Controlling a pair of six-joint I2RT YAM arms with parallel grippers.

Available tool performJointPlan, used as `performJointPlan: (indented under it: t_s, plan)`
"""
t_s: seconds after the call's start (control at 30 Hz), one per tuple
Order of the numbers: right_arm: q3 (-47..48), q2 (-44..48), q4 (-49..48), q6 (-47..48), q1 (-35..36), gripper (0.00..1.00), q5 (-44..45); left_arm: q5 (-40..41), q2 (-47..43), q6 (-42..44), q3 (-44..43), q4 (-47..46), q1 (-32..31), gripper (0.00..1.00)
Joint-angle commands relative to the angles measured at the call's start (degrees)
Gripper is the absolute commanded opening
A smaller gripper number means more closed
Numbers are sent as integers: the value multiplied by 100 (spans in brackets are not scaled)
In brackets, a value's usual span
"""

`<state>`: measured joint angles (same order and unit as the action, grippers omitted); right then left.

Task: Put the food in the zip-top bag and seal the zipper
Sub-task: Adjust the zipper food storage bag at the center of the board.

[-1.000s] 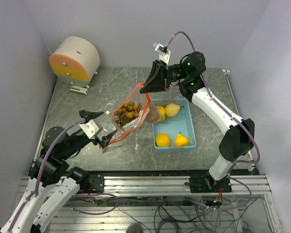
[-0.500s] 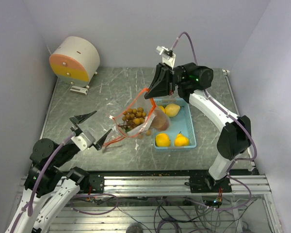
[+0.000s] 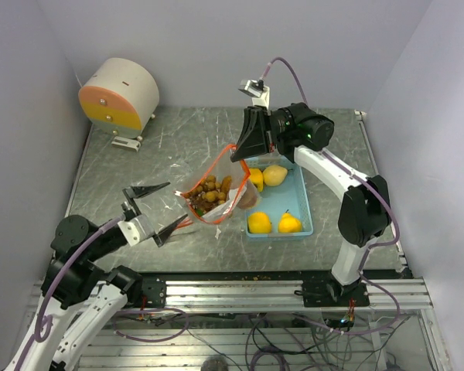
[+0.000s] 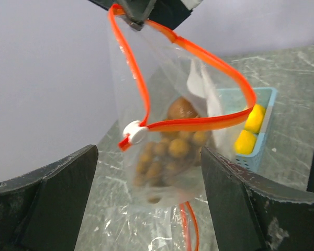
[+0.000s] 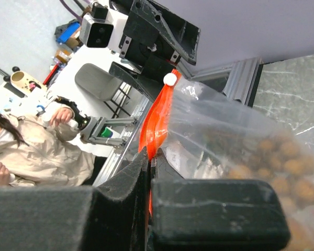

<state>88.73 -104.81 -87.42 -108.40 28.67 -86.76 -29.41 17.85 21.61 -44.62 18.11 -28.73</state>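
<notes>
Top external view: my right gripper [image 3: 236,152] pinches the zip-top bag [image 3: 226,207] rim, brown balls [image 3: 209,188] blurred inside; left gripper [image 3: 176,202] gaping, apart; yellow fruits [image 3: 260,222] in blue tray [image 3: 305,202], its corner hidden by bag.

Four yellow fruits [image 3: 259,222], one bag [image 3: 213,193], one tray [image 3: 295,198].

Orange-edged clear bag [image 3: 214,195], yellow fruits [image 3: 259,222], blue tray [image 3: 308,210]
</notes>
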Motion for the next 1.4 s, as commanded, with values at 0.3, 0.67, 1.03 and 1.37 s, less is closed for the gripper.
performJointPlan:
  t_s: [0.3,0.67,1.03,1.37]
  plan:
    - [75,310,-1700,-205,-17,0,56,-562,490,-360,32,-664,-28,86]
    - [83,441,-1698,-274,-13,0,59,-748,895,-571,72,-888,-36,79]
    - [82,656,-1699,-307,-11,0,67,-777,902,-719,156,-1072,-36,73]
    - [71,798,-1698,-333,56,1,129,-844,924,-865,185,-1341,-36,56]
